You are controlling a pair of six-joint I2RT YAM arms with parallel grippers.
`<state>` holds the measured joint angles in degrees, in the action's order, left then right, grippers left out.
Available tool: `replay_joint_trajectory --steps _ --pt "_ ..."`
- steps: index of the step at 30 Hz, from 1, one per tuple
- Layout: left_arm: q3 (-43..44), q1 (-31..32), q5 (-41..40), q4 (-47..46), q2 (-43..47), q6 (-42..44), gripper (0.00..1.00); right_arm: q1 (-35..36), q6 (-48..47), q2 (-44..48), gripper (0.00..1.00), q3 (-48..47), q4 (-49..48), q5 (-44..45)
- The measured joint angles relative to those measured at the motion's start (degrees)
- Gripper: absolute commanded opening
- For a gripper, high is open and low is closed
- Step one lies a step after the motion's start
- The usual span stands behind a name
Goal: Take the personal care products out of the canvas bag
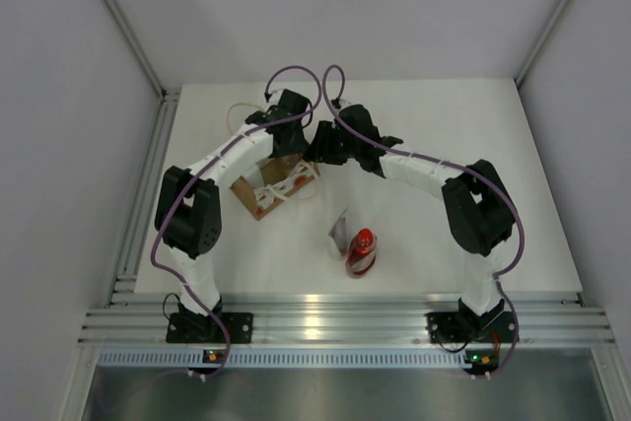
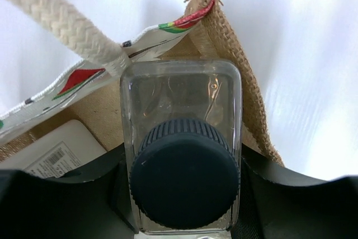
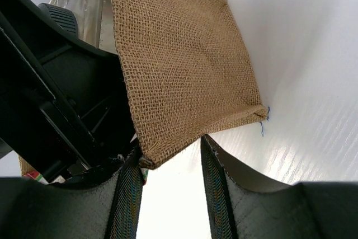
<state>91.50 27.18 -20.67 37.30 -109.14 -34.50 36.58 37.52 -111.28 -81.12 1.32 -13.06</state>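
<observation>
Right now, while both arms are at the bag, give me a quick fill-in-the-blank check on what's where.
1. The left gripper is closed on a clear bottle with a dark ____ on top.
2. The canvas bag lies on the table's ____ half in the top view.
3. The red bottle lies ____ the bag, on the table.
4. The right gripper sits at the bag's ____ wall.

Missing: cap; left; outside; burlap
</observation>
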Motion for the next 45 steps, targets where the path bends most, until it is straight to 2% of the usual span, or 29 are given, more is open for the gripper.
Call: replay_joint_trajectory --steps 10,23,36,45 --pt "0.1 0.3 0.1 1.0 0.7 9.1 0.00 0.0 0.0 0.0 0.41 0.0 0.0 -0.1" --pt "-1.4 0.6 0.5 0.8 6.3 11.1 0.00 0.0 0.0 0.0 0.41 -0.3 0.2 -0.1" --pt "-1.4 2.4 2.2 2.6 20.5 16.4 0.00 0.0 0.1 -1.2 0.41 -1.4 0.3 -0.2" --pt "-3.8 3.2 8.6 5.0 33.0 18.9 0.00 0.0 0.2 -2.0 0.41 -2.3 0.4 -0.2"
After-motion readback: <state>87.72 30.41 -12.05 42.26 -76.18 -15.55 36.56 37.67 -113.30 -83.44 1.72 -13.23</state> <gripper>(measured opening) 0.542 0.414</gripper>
